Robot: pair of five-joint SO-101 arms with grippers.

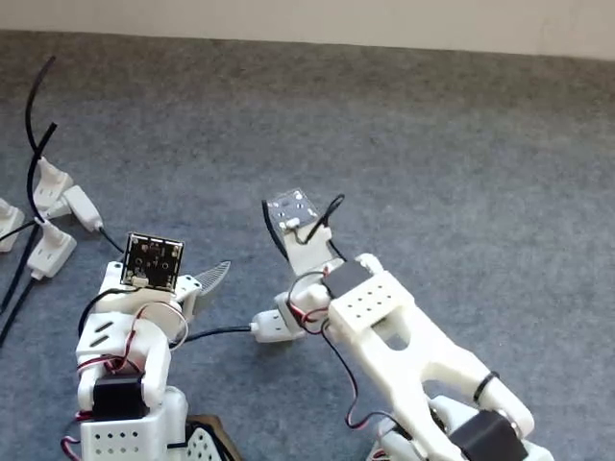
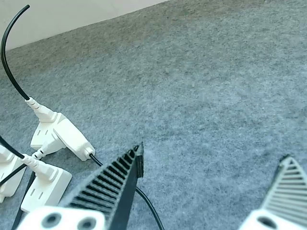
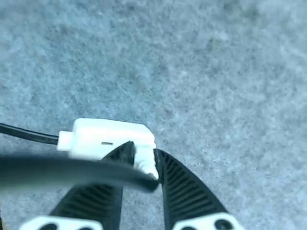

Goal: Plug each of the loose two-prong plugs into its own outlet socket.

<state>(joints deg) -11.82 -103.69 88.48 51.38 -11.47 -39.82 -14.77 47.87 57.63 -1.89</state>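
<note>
Your right gripper is pinched shut on one end of the small white hard-plastic two-prong plug, which stands at an outlet socket on the grey felt mat between the arms. The plug is light, rigid and slick, and its stiff black cord will tug, so grip the flat flanks. Your left gripper hangs wide open and empty. The other white outlet sockets sit close together near the mat's left edge, apparently occupied.

plug — cord end between the fingers of the right gripper | black cable across those fingers, blurred | high view: outlet socket cut off by the picture's left edge | left wrist view: left gripper — finger bases cut off by the bottom edge
</note>
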